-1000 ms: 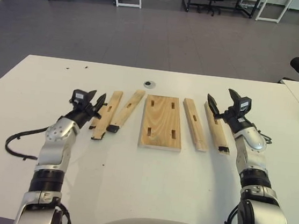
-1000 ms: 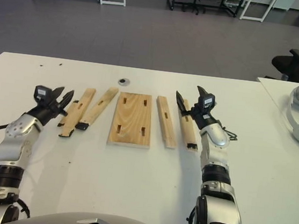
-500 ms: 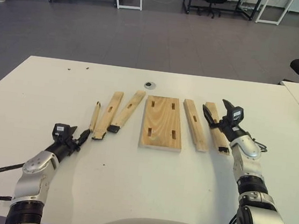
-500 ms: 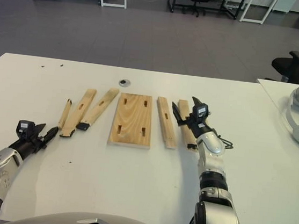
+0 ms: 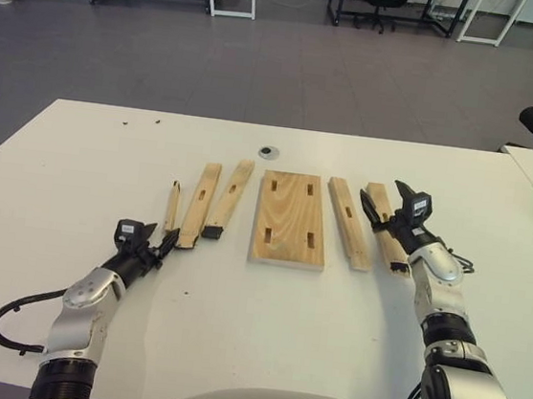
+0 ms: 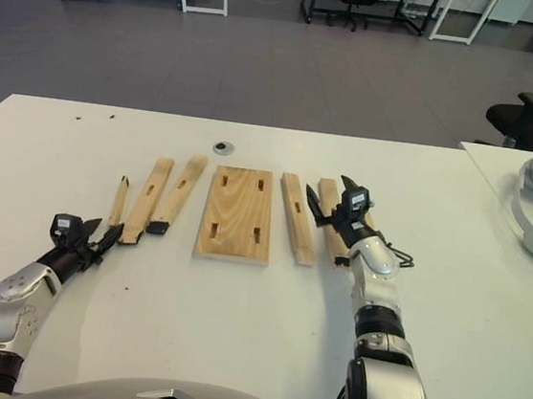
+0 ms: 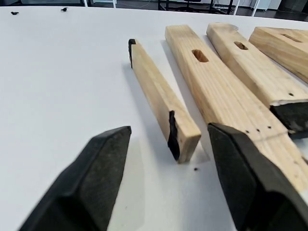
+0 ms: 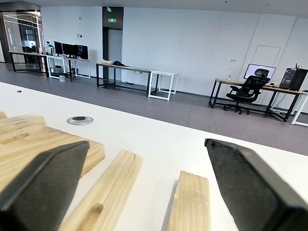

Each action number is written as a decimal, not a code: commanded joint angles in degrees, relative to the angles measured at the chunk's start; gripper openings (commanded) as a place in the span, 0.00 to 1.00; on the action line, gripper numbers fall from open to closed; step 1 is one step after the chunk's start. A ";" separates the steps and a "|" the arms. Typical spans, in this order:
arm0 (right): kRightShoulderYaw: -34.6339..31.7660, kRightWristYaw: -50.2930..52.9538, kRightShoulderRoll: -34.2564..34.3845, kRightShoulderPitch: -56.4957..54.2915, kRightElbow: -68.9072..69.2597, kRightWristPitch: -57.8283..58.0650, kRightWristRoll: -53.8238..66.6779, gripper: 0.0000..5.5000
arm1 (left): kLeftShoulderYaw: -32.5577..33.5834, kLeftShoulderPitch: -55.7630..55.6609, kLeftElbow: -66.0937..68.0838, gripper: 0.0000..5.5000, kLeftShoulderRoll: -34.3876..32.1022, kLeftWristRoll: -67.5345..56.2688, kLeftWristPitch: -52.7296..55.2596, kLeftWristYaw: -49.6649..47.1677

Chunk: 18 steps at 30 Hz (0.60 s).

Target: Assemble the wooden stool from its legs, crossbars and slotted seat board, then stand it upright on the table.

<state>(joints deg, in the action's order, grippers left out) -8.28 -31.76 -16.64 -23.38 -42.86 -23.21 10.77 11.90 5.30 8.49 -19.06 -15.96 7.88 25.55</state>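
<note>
Left gripper (image 5: 160, 243) open, jaws spread just short of the near end of the thin crossbar (image 7: 161, 96), left of centre in the head view. Right gripper (image 5: 384, 199) open over the rightmost leg (image 5: 381, 189), right of the mid-frame seat board (image 5: 290, 218). Wood looks light, stiff, dry, so low slip. I'd pinch the crossbar mid-length across its narrow faces, clear of the dark ends.

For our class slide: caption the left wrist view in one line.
Open left claw poised at the end of a slim wooden crossbar.

Seat board (image 5: 290, 219) central on table (image 5: 233, 321), three wooden pieces (image 5: 199, 204) left, three pieces (image 5: 348, 222) right
</note>
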 commanded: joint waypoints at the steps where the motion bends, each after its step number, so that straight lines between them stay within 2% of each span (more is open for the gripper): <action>1: 0.22 0.44 0.54 -1.64 -1.13 -0.60 -0.47 0.81 | -1.71 0.23 3.88 0.52 1.03 3.24 0.19 -2.87; 6: 0.14 0.92 0.79 -1.34 -1.75 -1.19 -0.63 0.81 | -3.11 1.70 2.04 0.35 1.95 4.84 0.16 -5.37; 16: 0.81 0.48 1.36 -1.48 -2.66 1.25 -0.57 0.81 | -2.96 2.39 3.15 0.07 1.43 5.22 1.11 -7.37; 18: 1.54 -2.88 2.57 -1.07 -0.53 5.88 1.74 0.81 | -2.04 1.44 4.00 0.07 0.65 6.89 -2.24 -9.26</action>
<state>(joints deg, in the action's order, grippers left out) -7.66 -31.70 -15.19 -24.10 -45.04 -21.78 10.86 9.74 5.40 8.95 -18.08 -12.56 5.90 18.83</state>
